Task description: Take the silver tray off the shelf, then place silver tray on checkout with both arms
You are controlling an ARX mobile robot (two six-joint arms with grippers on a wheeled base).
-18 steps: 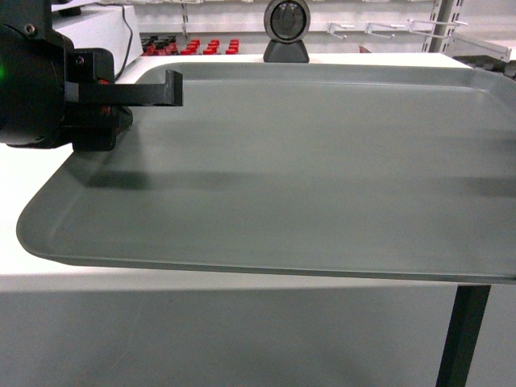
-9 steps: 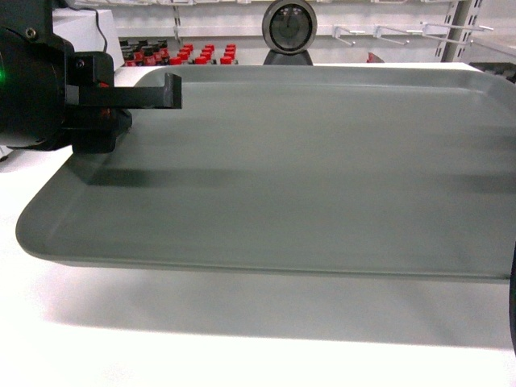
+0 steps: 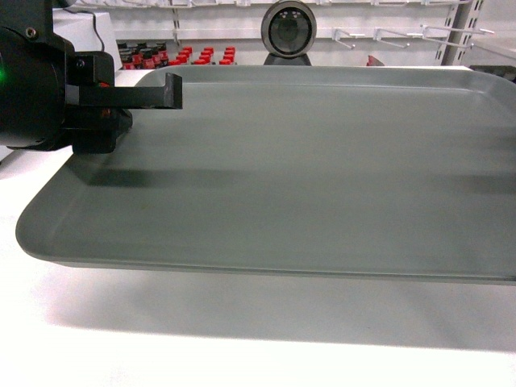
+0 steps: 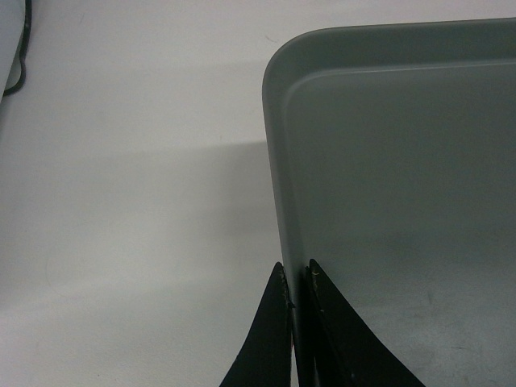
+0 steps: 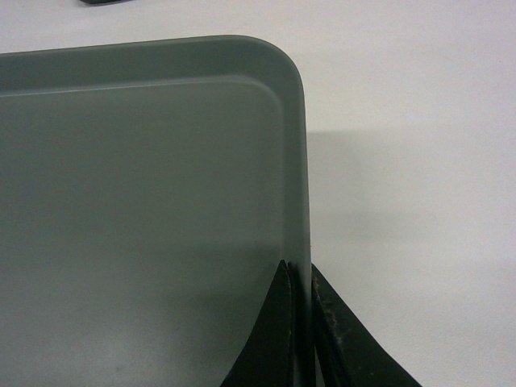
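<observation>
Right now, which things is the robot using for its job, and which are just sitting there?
For the job:
silver tray
checkout, white counter under the tray
left gripper, jaws pinching the tray's rim
right gripper, jaws pinching the opposite rim

Just sitting there:
black scanner behind the tray
red-topped items on the far shelves
black cable

Silver tray (image 3: 306,161) fills most of head view, held above white table (image 3: 161,347); its shadow falls on bare table under it. Left gripper (image 4: 297,278) pinches tray's left rim, right gripper (image 5: 300,278) pinches right rim, so both edges are taken there. Bare table beside each rim in wrist views. Black scanner (image 3: 288,31) stands just behind tray's far edge, blocking that side. Left arm body (image 3: 36,89) crowds tray's far-left corner.
</observation>
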